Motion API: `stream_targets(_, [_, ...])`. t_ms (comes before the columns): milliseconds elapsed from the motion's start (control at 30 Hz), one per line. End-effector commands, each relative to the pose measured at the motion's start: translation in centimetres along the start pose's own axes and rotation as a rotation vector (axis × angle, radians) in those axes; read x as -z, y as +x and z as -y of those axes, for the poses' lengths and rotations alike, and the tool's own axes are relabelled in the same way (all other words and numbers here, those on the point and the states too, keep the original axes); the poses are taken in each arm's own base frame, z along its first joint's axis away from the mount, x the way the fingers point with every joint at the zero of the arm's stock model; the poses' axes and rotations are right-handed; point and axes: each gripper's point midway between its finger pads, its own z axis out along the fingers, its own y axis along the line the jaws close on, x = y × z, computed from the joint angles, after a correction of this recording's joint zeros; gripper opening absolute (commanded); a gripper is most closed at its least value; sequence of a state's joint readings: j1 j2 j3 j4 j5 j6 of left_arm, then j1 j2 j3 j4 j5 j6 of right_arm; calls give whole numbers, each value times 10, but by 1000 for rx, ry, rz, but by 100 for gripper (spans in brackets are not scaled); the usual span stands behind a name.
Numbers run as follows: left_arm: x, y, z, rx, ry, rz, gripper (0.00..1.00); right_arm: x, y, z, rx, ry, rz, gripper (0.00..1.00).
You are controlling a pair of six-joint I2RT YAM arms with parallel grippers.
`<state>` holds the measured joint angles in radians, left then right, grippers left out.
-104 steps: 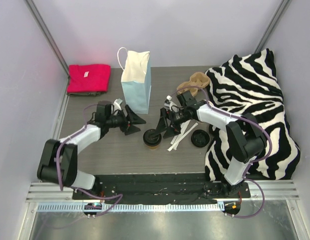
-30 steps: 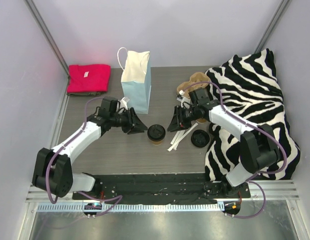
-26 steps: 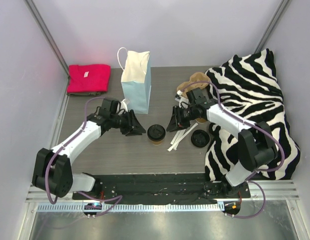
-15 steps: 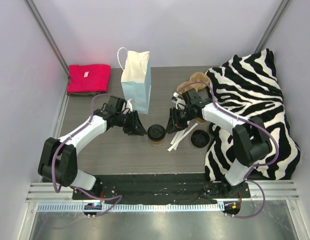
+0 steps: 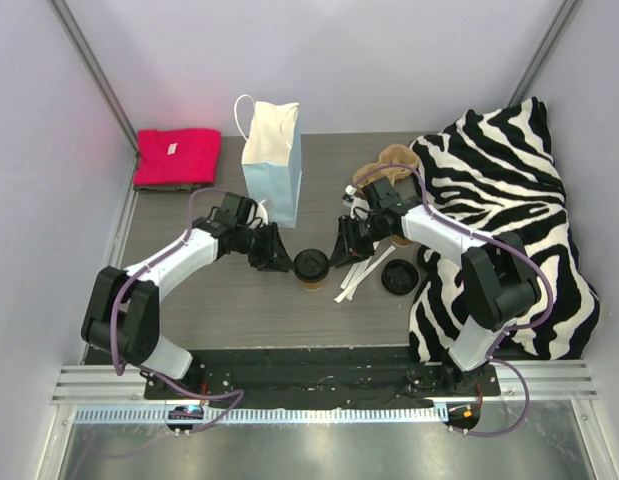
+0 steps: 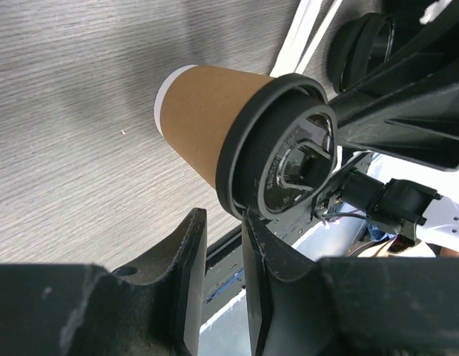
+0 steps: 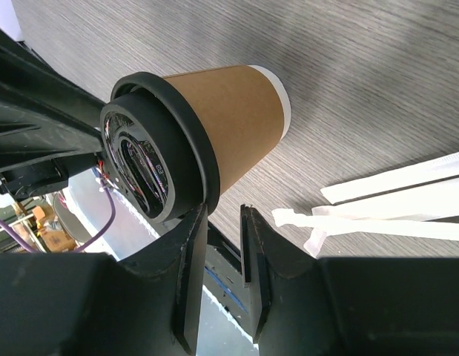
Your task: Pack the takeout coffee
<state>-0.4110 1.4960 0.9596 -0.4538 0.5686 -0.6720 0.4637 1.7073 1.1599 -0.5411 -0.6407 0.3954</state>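
Note:
The takeout coffee point(image 5: 310, 268), a tan paper cup with a black lid, stands upright on the grey table between both arms. My left gripper point(image 5: 285, 262) sits at the cup's left side. In the left wrist view the cup point(image 6: 207, 122) is just ahead of the left gripper point(image 6: 224, 226), and one fingertip point(image 6: 251, 222) touches the lid rim point(image 6: 236, 159). My right gripper point(image 5: 336, 254) sits at its right. In the right wrist view the right gripper point(image 7: 223, 216) has one fingertip point(image 7: 196, 222) against the lid point(image 7: 151, 159) of the cup point(image 7: 233, 111). Both gripper jaws stand narrowly apart with nothing between them.
A light blue paper bag point(image 5: 272, 165) stands upright behind the cup. White paper-wrapped sticks point(image 5: 364, 272) and a loose black lid point(image 5: 400, 277) lie to the right. A brown pulp carrier point(image 5: 389, 162) rests by a zebra-striped cloth point(image 5: 509, 200). A red cloth point(image 5: 176, 157) lies at the far left.
Both grippers have stayed close to the cup. The left jaws have narrowed a lot. The cup has stayed put over the last second.

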Motion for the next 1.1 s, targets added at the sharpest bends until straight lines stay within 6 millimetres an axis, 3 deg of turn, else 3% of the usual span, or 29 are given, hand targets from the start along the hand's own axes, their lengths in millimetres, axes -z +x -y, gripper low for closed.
stream_targets(0, [-2,-17,16,-53,39,42,30,3,-15,-15,40,-31,38,33])
stream_targets(333, [-8,-16,12,-37,34,33,30,9,-14,-31,54,-79,38,37])
stream_targets(600, [-10,-14,9,-32,30,29,30,-2,-12,-15,46,-33,24,33])
stream_targets(800, [-16,-10,-3,-15,-13,6,27,-9,-8,-3,40,6,5,22])
stream_targets(1067, [-28,2,-25,32,-71,-36,15,-19,2,11,42,50,-31,15])
